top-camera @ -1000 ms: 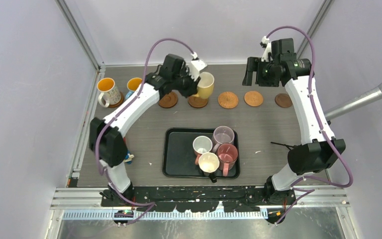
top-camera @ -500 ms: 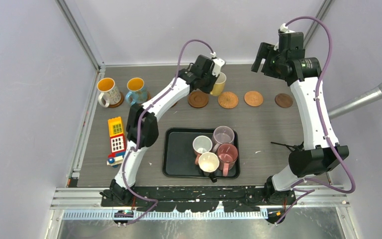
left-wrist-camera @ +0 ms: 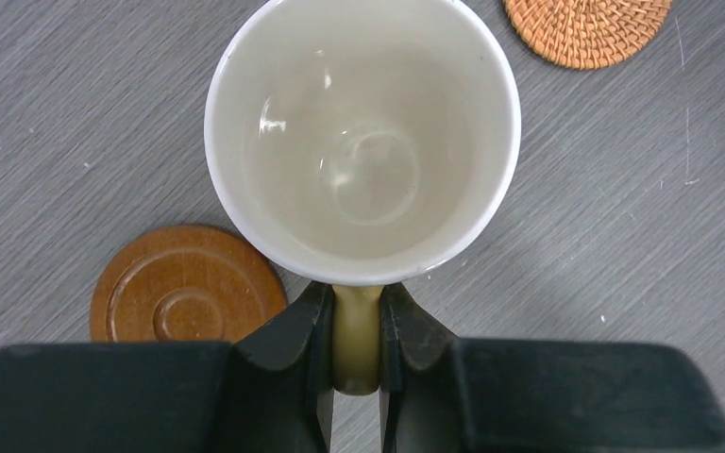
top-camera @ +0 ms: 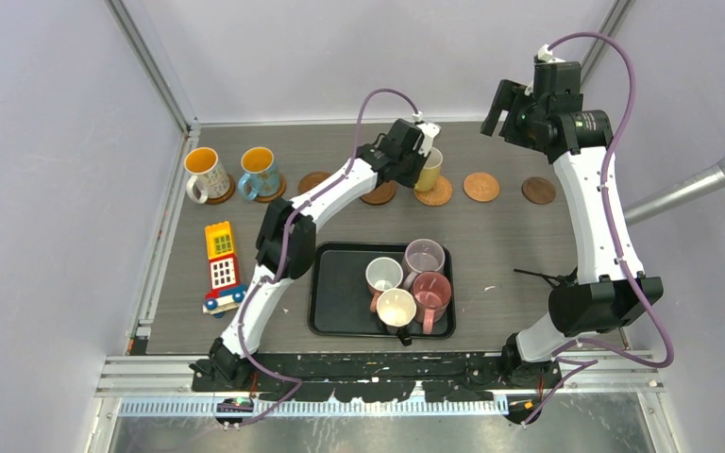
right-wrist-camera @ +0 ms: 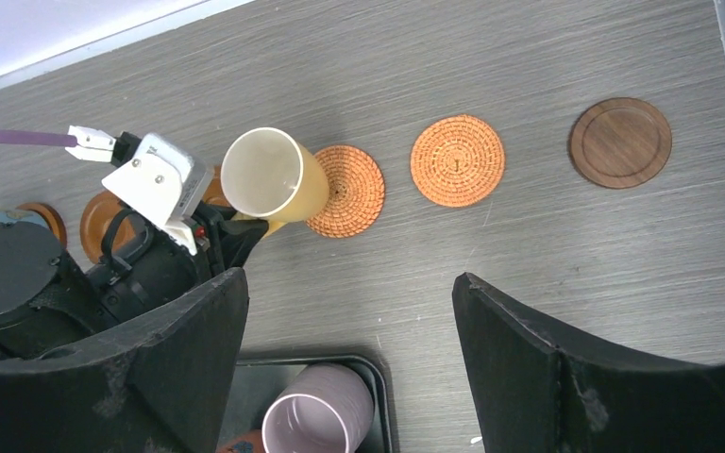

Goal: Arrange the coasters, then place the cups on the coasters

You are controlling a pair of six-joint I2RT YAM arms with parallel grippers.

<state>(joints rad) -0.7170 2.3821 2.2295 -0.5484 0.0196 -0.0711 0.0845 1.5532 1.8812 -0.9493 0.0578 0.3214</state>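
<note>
Yellow mug (top-camera: 428, 170) upright, pinched by its handle between the fingers (left-wrist-camera: 307, 330) of the left gripper (left-wrist-camera: 357, 307), jaws drawn narrow and clamped on that handle. Placed toward the far side of the grey table (top-camera: 529, 245), between a ringed wooden coaster (left-wrist-camera: 187, 297) and a woven coaster (right-wrist-camera: 345, 191), overlapping the woven one's edge from overhead. Farther right in the same row: a second woven coaster (right-wrist-camera: 457, 159), then a dark wooden coaster (right-wrist-camera: 620, 142). At the row's left end, a white mug with orange inside (top-camera: 206, 173) and a blue mug (top-camera: 259, 171), both set on brown coasters (top-camera: 222, 196). Nearer the arms, a black tray (top-camera: 335, 293) carrying a plain white mug (top-camera: 383, 276), a lilac mug (top-camera: 424, 257), a pink mug (top-camera: 431, 291) and a cream mug (top-camera: 396, 308); a toy block (top-camera: 220, 267) left of it. Right gripper (right-wrist-camera: 349, 278) raised over the far right corner, jaws spread wide, tabletop showing between them.
</note>
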